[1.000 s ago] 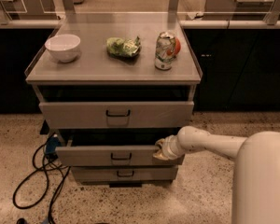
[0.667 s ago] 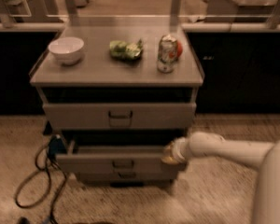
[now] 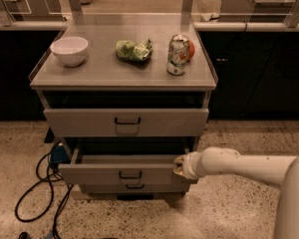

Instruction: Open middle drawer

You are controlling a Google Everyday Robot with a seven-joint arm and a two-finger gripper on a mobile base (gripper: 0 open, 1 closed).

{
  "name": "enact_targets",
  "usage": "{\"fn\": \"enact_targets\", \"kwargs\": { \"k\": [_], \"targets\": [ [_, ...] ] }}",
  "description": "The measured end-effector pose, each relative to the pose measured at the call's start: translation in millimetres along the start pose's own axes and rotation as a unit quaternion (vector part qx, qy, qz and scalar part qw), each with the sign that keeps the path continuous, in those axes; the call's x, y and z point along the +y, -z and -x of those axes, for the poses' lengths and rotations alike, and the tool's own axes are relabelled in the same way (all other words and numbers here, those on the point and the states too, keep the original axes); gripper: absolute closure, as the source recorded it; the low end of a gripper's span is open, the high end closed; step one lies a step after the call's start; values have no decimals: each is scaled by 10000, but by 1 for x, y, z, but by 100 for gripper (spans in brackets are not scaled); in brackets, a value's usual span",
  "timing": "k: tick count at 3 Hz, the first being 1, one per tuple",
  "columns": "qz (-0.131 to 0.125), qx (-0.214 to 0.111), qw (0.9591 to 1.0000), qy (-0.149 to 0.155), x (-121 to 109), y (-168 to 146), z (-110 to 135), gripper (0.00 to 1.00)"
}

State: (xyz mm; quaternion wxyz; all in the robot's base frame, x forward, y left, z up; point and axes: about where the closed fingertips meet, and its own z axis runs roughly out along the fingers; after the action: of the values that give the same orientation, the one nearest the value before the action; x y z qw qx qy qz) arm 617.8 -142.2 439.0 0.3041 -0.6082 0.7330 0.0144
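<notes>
The middle drawer [image 3: 104,173] is a wide, shallow grey drawer with a small black wire handle [image 3: 130,175] at its centre. It stands pulled partly out of the cabinet, and its dark inside shows above the front panel. My gripper [image 3: 180,166] is at the right end of that front panel, at the tip of my white arm [image 3: 239,164] coming in from the right. The taller top drawer [image 3: 125,122] above is closed. The lowest drawer [image 3: 134,187] shows just below the middle one.
On the cabinet top [image 3: 99,73] stand a white bowl [image 3: 69,50], a green bag [image 3: 134,50] and a soda can [image 3: 178,54]. Black cables [image 3: 40,183] loop on the speckled floor at the left. Dark counters run behind on both sides.
The middle drawer has come further out of the cabinet, with my gripper staying at its right end. The view has shifted slightly.
</notes>
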Motion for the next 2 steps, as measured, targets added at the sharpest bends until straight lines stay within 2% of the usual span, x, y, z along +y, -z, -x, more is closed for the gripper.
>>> {"fn": "enact_targets", "kwargs": {
  "k": [1,2],
  "targets": [
    [-99,51,9999,-11,8,14,-6,100],
    [-99,51,9999,-11,8,15,-6,100]
  ]
}}
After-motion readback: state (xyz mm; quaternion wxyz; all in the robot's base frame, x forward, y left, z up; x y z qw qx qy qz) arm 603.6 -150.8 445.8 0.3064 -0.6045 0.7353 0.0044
